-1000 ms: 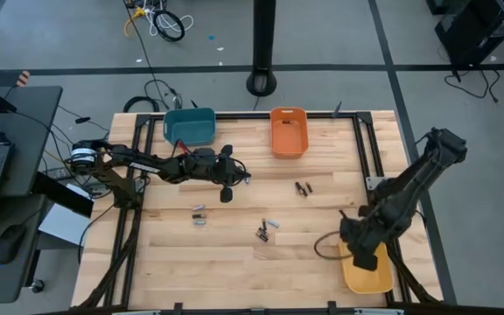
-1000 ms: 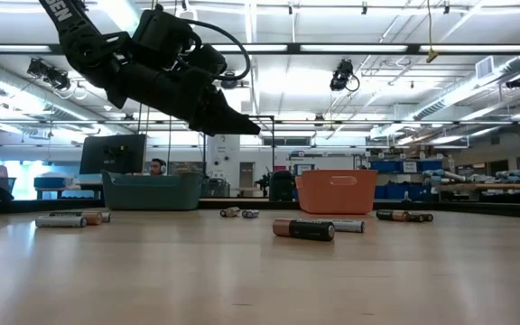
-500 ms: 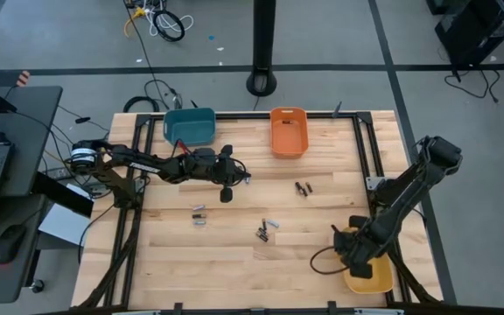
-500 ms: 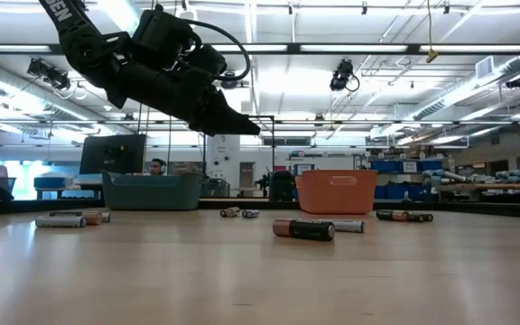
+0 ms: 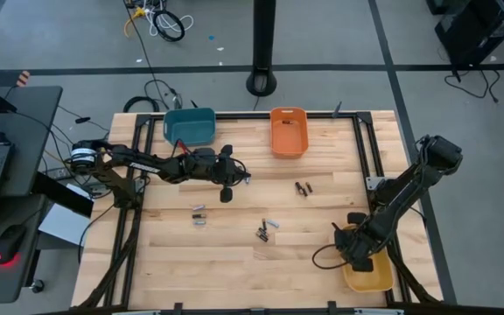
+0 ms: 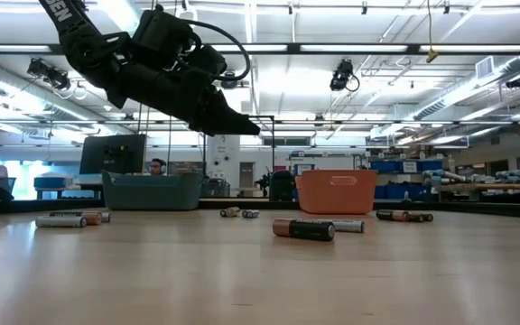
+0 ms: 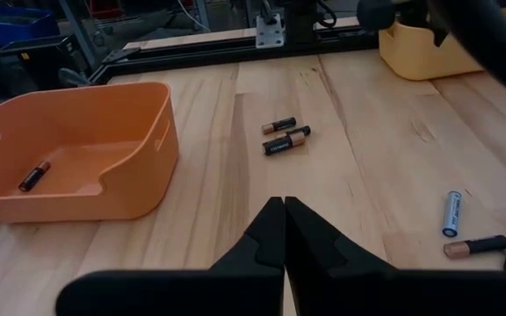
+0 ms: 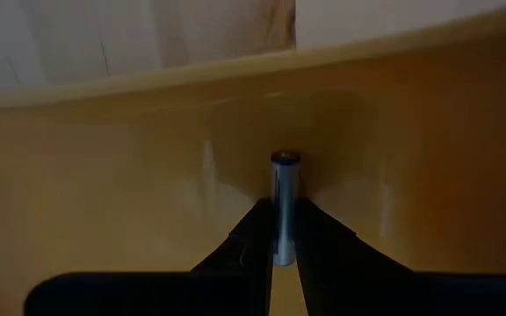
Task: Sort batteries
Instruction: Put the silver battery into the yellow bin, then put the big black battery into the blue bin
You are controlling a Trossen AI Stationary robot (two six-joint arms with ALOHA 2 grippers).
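My right gripper points down into the yellow bin at the table's near right corner and is shut on a silvery-blue battery. My left gripper hangs shut and empty above the table's left middle. Loose batteries lie on their sides on the wood: a pair at the centre right, a few in the middle, three to the left. One battery lies in the orange bin. My right gripper pinches the battery's sides between its two fingers, which come from above and lie across it. The battery lies about level, its free end sticking out sideways from the fingertips inside the yellow bin. Whether that end touches the bin, I cannot tell.
A teal bin and the orange bin stand at the table's far edge. A black metal frame borders the table. A cable loop sticks out from my right gripper. A desk with a laptop stands left of the table.
My right gripper has sunk with the battery down into the yellow bin, rolling a little about its own axis. Its fingers stay shut on the battery. My left arm has kept still.
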